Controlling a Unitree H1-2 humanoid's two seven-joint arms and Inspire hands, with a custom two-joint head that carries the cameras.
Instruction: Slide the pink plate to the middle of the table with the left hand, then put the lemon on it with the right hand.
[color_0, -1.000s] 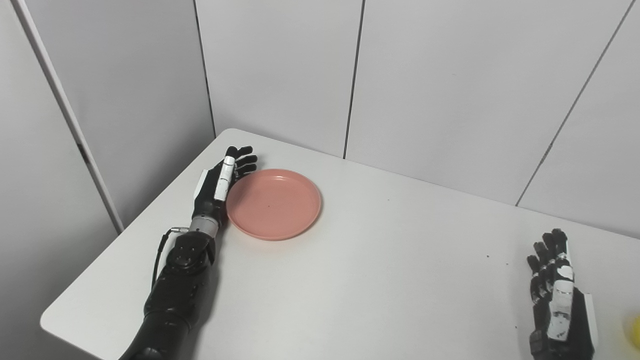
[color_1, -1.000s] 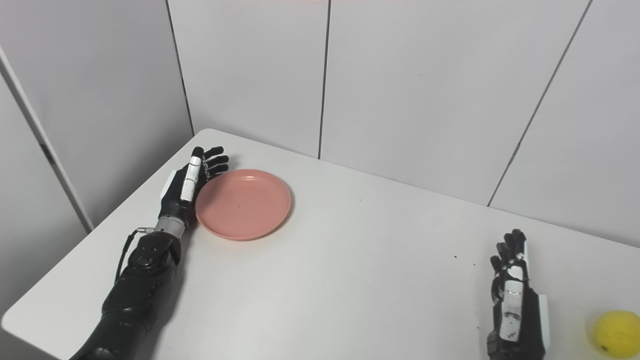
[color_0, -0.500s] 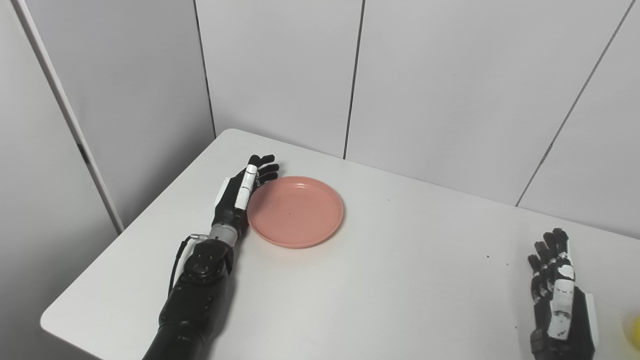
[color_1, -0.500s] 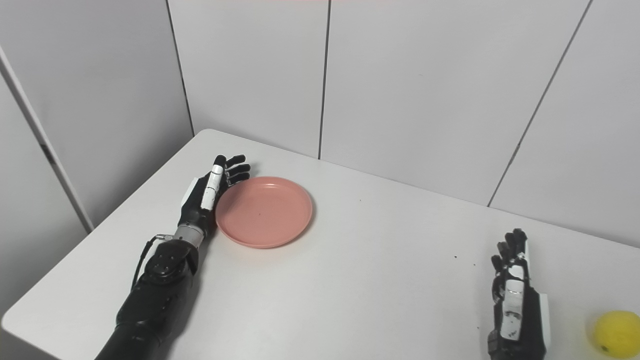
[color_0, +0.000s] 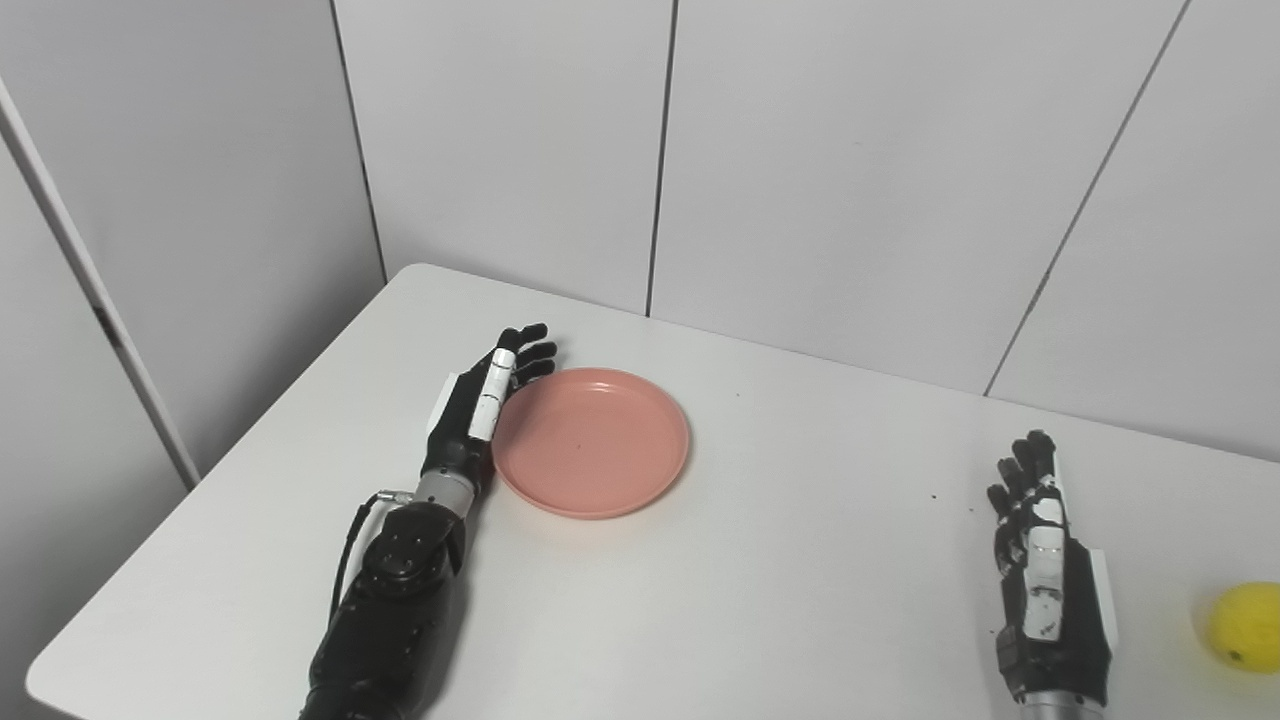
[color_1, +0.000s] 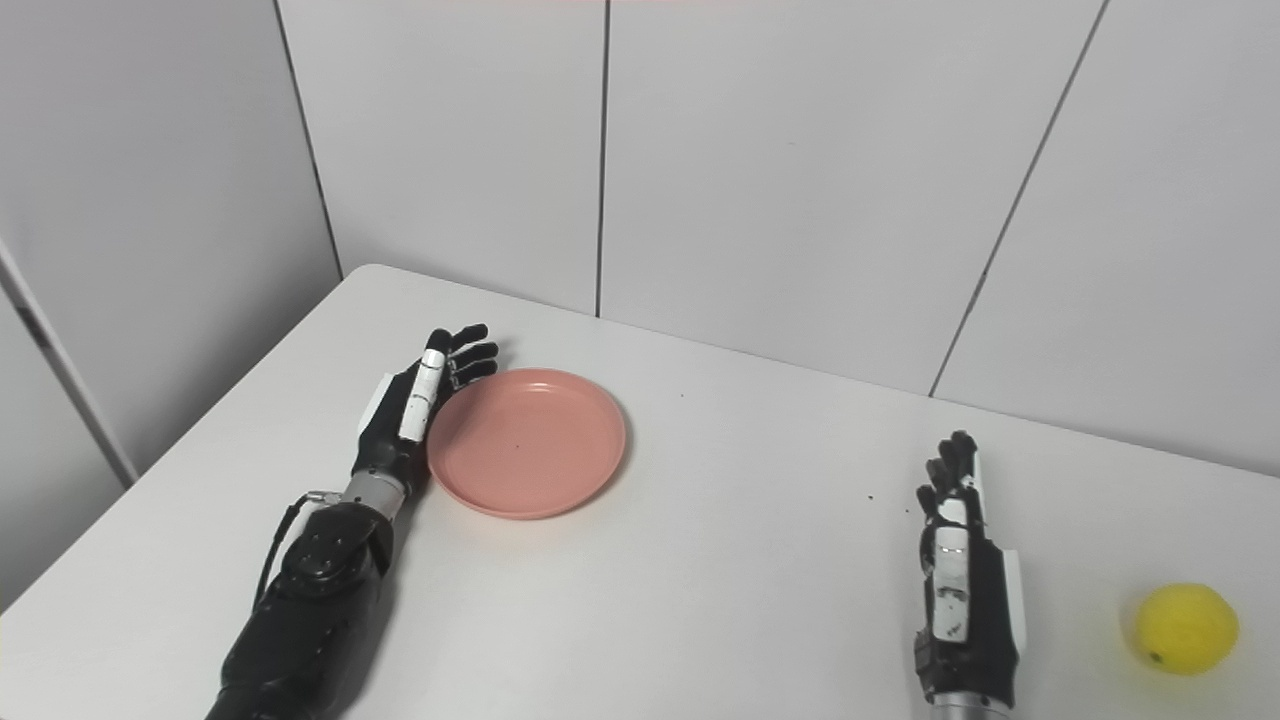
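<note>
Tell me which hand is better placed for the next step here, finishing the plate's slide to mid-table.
Left. The left hand stands edge-on with its palm against the pink plate's left rim, ready to push rightward. The right hand rests open on the table far to the right, nearer the lemon, which suits the later step.

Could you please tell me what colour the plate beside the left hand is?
The round plastic plate is salmon pink, clearest in the right eye view.

bench (color_1: 740, 560) middle: lying bare | pink plate (color_1: 527, 441) sitting toward left edge | lemon (color_1: 1188, 628) sitting near right edge
</note>
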